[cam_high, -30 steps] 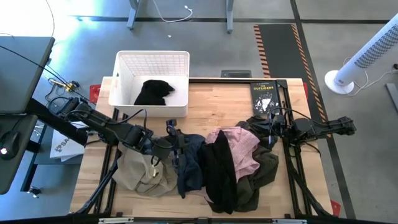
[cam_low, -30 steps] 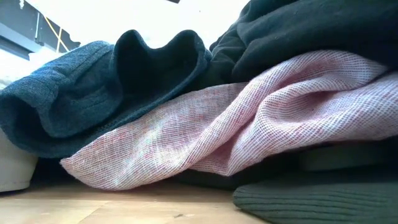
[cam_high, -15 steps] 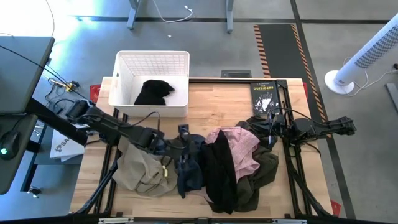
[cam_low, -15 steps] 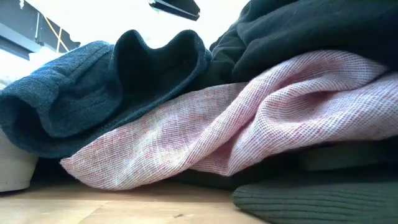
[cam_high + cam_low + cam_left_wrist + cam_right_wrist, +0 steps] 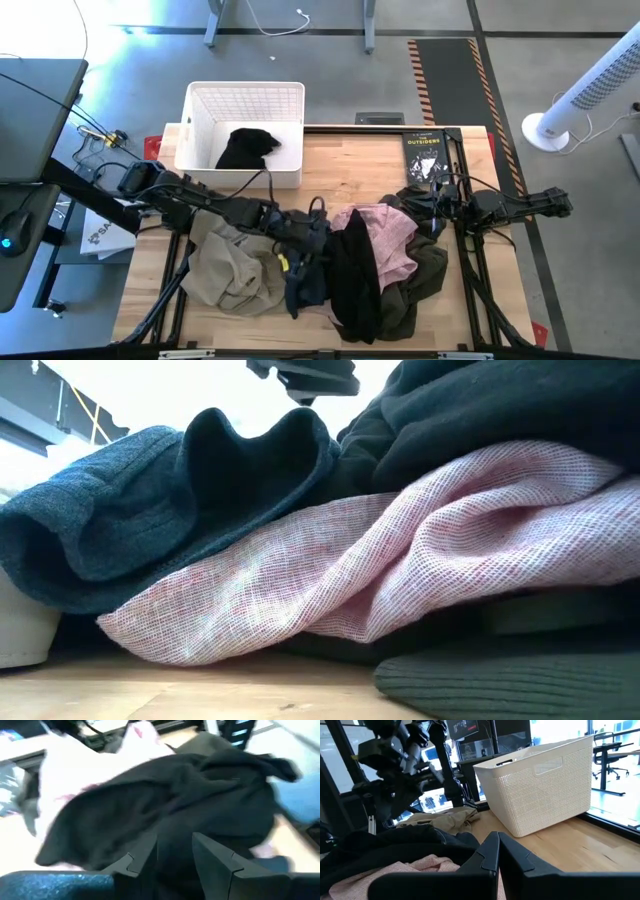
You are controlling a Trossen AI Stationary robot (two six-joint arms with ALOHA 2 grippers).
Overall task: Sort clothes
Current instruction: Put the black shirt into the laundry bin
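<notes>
Moved rightward, left hand point(image 5: 318, 226) hovers with fingers apart over the navy-grey garment point(image 5: 303, 262) beside the black garment point(image 5: 353, 275); right hand point(image 5: 437, 207) rests, fingers together.

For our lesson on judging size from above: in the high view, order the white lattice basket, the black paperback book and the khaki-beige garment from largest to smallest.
1. White lattice basket and khaki-beige garment: too alike to rank, and the garment is partly hidden.
2. Black paperback book: clearly smallest.
</notes>
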